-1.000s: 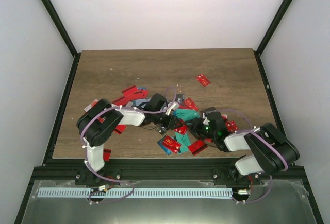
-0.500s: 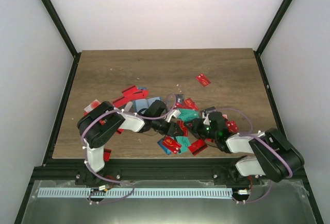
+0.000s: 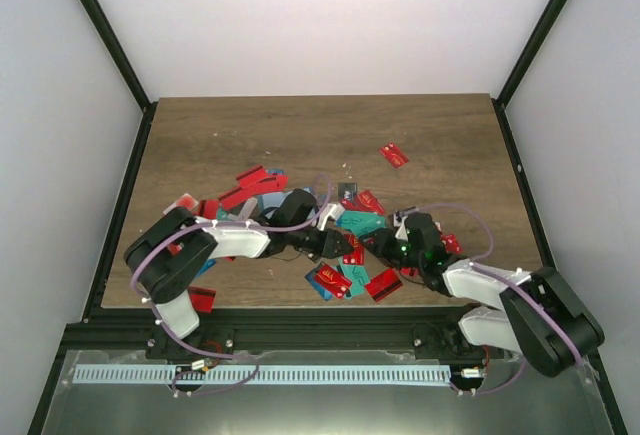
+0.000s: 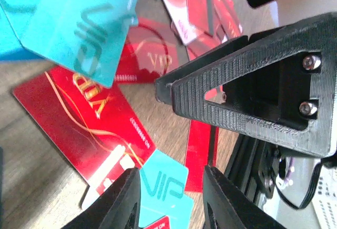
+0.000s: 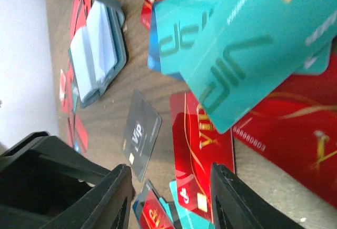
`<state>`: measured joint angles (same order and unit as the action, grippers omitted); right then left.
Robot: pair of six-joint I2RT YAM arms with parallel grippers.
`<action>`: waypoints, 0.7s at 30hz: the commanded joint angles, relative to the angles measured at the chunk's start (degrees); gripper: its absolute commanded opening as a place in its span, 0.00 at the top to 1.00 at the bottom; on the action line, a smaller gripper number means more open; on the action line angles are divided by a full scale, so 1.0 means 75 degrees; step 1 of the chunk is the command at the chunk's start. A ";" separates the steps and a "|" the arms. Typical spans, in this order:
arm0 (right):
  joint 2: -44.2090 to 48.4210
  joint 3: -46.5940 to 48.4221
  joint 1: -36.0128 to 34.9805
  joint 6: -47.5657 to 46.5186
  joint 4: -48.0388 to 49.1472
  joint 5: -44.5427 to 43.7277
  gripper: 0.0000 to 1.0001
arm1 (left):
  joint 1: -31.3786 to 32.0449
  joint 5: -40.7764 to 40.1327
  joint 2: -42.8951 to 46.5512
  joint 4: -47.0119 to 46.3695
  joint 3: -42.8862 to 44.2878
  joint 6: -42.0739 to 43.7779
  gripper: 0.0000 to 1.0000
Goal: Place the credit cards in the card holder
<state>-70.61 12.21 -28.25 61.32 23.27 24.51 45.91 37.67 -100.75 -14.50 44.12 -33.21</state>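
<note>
Several red, teal and black credit cards (image 3: pixel 352 255) lie in a loose pile at the table's near middle. The card holder (image 5: pixel 97 45), blue-grey, lies open on the wood with pale inner pockets showing; in the top view it (image 3: pixel 268 205) sits left of the pile, partly behind my left arm. My left gripper (image 3: pixel 338 247) is open low over the pile, with a teal VIP card (image 4: pixel 164 186) below its fingers (image 4: pixel 124 200). My right gripper (image 3: pixel 386 245) faces it, open, over a red VIP card (image 5: pixel 204 155) and a black VIP card (image 5: pixel 141 134).
A lone red card (image 3: pixel 394 155) lies farther back on the right. More red cards (image 3: pixel 250 180) spread at the left, and one (image 3: pixel 200 300) lies by the near edge. The right gripper's black body (image 4: pixel 263 81) fills the left wrist view close ahead.
My left arm's elbow has swung left and lower, and its gripper has risen a little. My right gripper has barely moved.
</note>
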 commanded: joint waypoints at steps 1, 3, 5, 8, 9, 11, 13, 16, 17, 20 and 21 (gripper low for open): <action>0.0651 0.0785 0.0036 -0.0885 -0.1991 -0.1358 0.56 | 0.0005 -0.1041 0.0300 0.0916 0.0332 0.0485 0.63; 0.0765 0.1071 0.0190 -0.1123 -0.2624 -0.1811 0.55 | 0.0007 -0.1472 0.0202 0.1226 0.0575 0.0652 0.61; 0.0770 0.1322 0.0457 -0.1458 -0.3002 -0.2045 0.54 | 0.0001 -0.1881 0.0095 0.1465 0.0774 0.0689 0.60; 0.0406 0.1688 0.1024 -0.1972 -0.3208 -0.2007 0.54 | 0.0001 -0.2366 -0.0006 0.1698 0.1013 0.0614 0.59; 0.0211 0.1810 0.1180 -0.2127 -0.3208 -0.1915 0.53 | 0.0005 -0.2473 -0.0009 0.1720 0.1072 0.0565 0.58; -0.0200 0.2083 0.1474 -0.2413 -0.3191 -0.1688 0.53 | 0.0002 -0.2636 -0.0036 0.1725 0.1186 0.0498 0.57; -0.0633 0.2313 0.1670 -0.2637 -0.3076 -0.1394 0.53 | 0.0003 -0.2655 -0.0111 0.1712 0.1311 0.0468 0.56; -0.1129 0.2602 0.1798 -0.2856 -0.2925 -0.1023 0.53 | 0.0004 -0.2670 -0.0284 0.1701 0.1530 0.0461 0.57; -0.1264 0.2664 0.1789 -0.2889 -0.2915 -0.0921 0.53 | 0.0003 -0.2651 -0.0355 0.1710 0.1605 0.0475 0.58; -0.1522 0.2693 0.1798 -0.2968 -0.2855 -0.0685 0.53 | -0.0002 -0.2550 -0.0614 0.1751 0.1843 0.0518 0.62; -0.1577 0.2680 0.1797 -0.2992 -0.2838 -0.0654 0.53 | -0.0003 -0.2456 -0.0690 0.1747 0.1921 0.0541 0.63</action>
<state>-80.84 30.50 -15.33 41.76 1.91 16.71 45.89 18.92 -103.20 -1.96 55.90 -29.78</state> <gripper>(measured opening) 0.472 0.388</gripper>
